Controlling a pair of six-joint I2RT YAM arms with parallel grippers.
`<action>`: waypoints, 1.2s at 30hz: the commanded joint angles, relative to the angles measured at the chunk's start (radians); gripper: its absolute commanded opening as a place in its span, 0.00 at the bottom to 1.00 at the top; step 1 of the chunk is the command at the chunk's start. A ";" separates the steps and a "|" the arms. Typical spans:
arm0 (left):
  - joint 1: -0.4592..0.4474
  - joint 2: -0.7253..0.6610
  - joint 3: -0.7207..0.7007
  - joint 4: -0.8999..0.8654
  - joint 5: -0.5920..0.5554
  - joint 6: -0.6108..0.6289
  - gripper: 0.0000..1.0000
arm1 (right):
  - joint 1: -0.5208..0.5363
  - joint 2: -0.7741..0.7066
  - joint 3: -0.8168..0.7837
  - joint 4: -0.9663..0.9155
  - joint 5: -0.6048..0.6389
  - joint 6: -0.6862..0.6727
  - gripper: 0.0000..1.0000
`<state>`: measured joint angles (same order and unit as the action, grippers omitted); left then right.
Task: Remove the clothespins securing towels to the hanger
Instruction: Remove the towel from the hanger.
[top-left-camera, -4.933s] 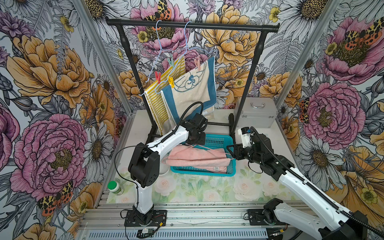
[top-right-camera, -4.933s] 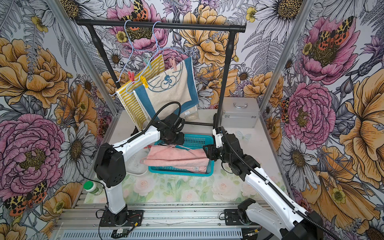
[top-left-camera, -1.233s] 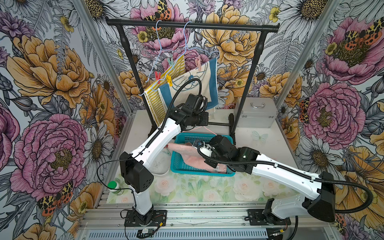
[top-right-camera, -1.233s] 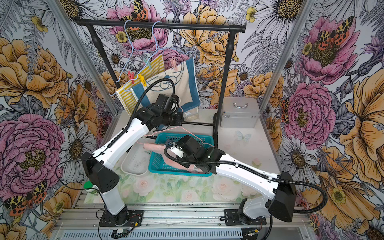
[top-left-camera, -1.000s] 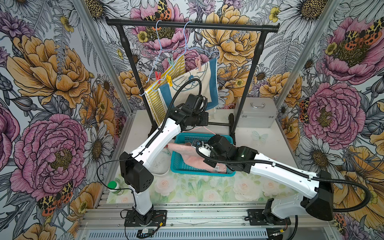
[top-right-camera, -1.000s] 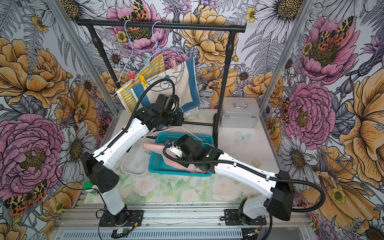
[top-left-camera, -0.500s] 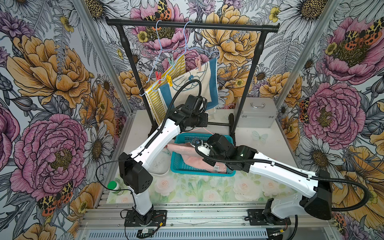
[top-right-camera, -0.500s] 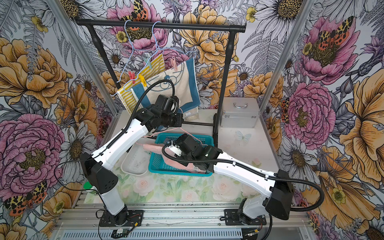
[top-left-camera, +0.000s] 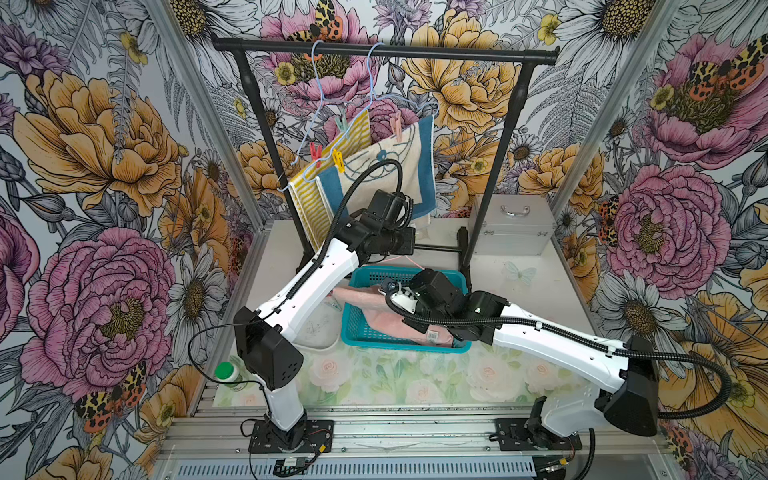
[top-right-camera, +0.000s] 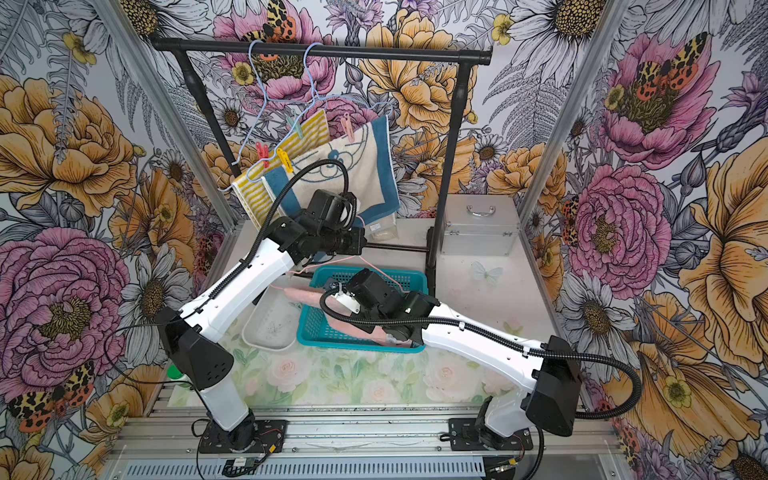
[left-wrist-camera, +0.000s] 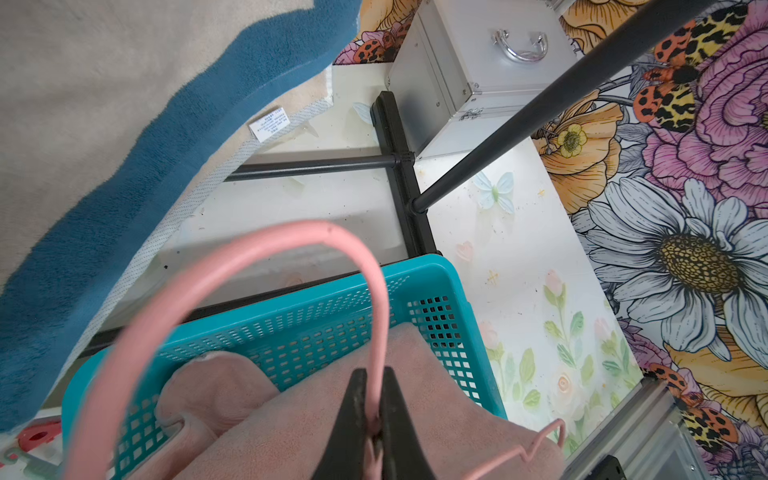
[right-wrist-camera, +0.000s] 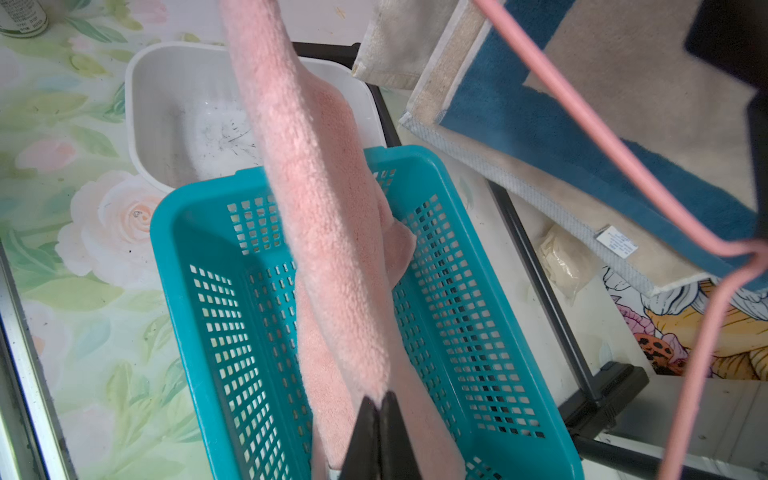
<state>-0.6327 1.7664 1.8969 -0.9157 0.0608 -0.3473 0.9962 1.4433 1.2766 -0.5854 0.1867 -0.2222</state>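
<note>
The fingers (left-wrist-camera: 353, 415) of the left gripper (left-wrist-camera: 376, 422) are pinching the wire of a pink hanger (left-wrist-camera: 307, 227) and holding it up over the basket (right-wrist-camera: 199, 232). The fingers (right-wrist-camera: 365, 432) of the right gripper (right-wrist-camera: 379, 413) are pressed together at the lower end of the pink towel (right-wrist-camera: 324, 208), which is draping down into the basket.

Judging by this, the robot is hanging up the pink towel: it is on its hanger and coming out of the basket. On the rack (top-left-camera: 386, 52) the striped towel (top-left-camera: 305, 208) and the cream towel with the blue border (top-left-camera: 419, 166) are already hanging pinned, the first by a green pin (top-left-camera: 341, 123) and a red pin (top-left-camera: 316, 151), the second by a pale pink pin (top-left-camera: 397, 126) and a yellow pin (top-left-camera: 337, 160). The next move likely calls for dropping the towel, putting the hanger aside, then reaching up and squeezing a pin's tail ends until it is letting go of both cloth and wire.

In both top views the wrist housings are hiding the fingertips. Whether the right gripper is actually catching any cloth I cannot tell. In the left wrist view a loose red pin (left-wrist-camera: 39, 436) and a green one (left-wrist-camera: 20, 461) are showing only partly, cut off by the frame edge, and what they are lying in is unclear.
</note>
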 joint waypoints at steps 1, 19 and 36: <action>-0.001 -0.045 -0.004 0.023 0.018 0.002 0.00 | 0.009 -0.004 0.027 0.015 0.003 0.008 0.00; 0.058 0.043 0.242 -0.042 0.038 0.020 0.00 | 0.133 -0.170 0.017 -0.016 0.112 0.088 0.00; 0.082 0.094 0.675 -0.101 0.082 -0.040 0.00 | 0.141 -0.112 -0.092 -0.012 0.119 0.158 0.00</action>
<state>-0.5644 1.9072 2.5156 -1.0798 0.1272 -0.3595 1.1389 1.3025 1.2118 -0.5800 0.3218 -0.0891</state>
